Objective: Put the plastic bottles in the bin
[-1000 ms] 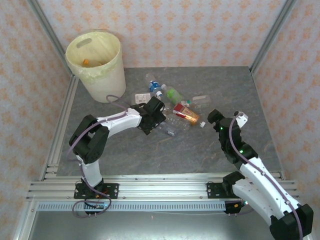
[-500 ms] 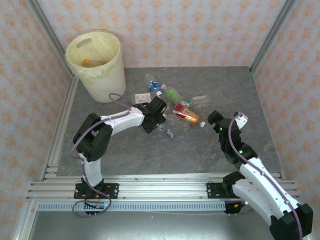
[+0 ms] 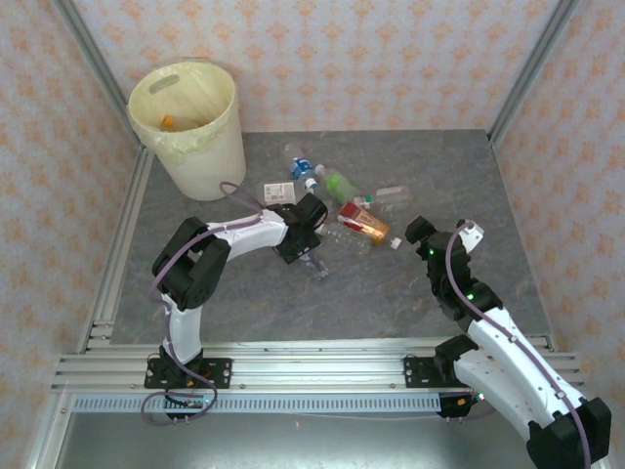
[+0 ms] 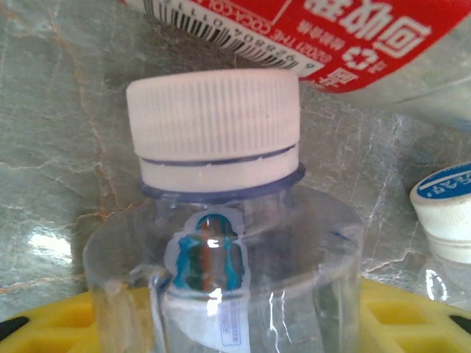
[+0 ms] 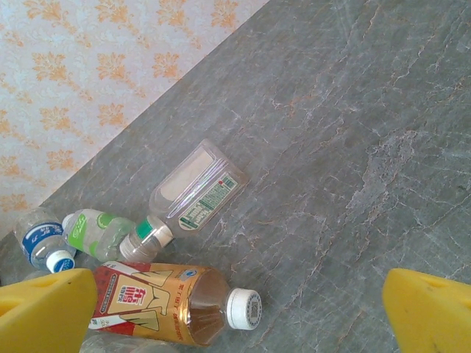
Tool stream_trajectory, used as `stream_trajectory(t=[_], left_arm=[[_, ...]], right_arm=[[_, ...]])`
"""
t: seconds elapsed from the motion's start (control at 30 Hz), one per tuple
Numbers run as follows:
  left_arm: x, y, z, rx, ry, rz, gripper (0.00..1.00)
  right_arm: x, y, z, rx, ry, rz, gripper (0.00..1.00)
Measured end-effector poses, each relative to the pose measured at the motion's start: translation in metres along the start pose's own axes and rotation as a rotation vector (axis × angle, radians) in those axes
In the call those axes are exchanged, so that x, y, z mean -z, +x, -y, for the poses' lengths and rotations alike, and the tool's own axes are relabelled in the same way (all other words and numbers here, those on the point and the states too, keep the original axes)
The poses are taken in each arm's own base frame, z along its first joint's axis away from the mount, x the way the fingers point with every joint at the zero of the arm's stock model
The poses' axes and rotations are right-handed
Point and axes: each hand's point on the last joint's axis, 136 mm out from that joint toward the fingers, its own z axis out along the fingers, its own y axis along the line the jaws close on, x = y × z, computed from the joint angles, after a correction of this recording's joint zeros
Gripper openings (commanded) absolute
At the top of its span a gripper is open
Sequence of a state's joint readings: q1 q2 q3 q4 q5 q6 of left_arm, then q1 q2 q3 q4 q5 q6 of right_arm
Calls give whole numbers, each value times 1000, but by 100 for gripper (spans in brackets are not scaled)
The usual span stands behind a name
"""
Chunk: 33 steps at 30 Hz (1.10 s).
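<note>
Top external view: the bin [image 3: 210, 161] is the reference for every position below. The left end effector [image 3: 311, 252] hangs to the right of the bin and nearer the arm bases than the bin is. It sits at the bin-side edge of the loose bottles [image 3: 342, 191] lying on the desk [image 3: 410, 293]. The right end effector [image 3: 420, 233] is beyond those bottles, well apart from the bin.

Left wrist view: a clear bottle [image 4: 221, 250] with a white cap [image 4: 213, 110] sits between the yellow fingers [image 4: 59, 323]. The fingers bear on both flanks of its body, so this is judged a clamp on the bottle, possibly not yet fully tight. The bottle's long axis runs outward from the wrist, cap leading, crosswise to the closing line of the fingers. A red-label bottle [image 4: 316, 29] lies just past the cap, and a blue-capped bottle [image 4: 445, 206] lies just beside the clear one.

Right wrist view: the fingers stand wide apart with nothing between them, and a tea bottle [image 5: 162, 301] lies below.

Coming move: the bin lies from the clamped bottle toward the far left. The left arm is the nearer arm. The bin rim stands higher than the bottles, so the carry calls for a lift before travel.
</note>
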<state>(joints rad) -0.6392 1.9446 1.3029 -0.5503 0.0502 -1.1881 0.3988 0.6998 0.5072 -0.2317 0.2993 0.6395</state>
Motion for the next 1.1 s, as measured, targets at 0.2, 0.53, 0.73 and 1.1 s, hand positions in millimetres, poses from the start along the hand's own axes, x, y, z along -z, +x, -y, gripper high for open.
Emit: stream_trajectory(t=[0.2,0.53,0.73,1.1], left_arm=[[8,-4,3,-52,5,32,44],[106,-52,30,-136,133,252,44],[205,-109,73,-171,246,508,44],[277,-211,44,-64,218,775,43]], right_arm=[[-1,1,-3,2,-15,-3,99],[-1,6,-26,32,-142,-29,99],[0,2,-39,35,-207,-10,99],[6,-7,-50,56,-266,29,99]])
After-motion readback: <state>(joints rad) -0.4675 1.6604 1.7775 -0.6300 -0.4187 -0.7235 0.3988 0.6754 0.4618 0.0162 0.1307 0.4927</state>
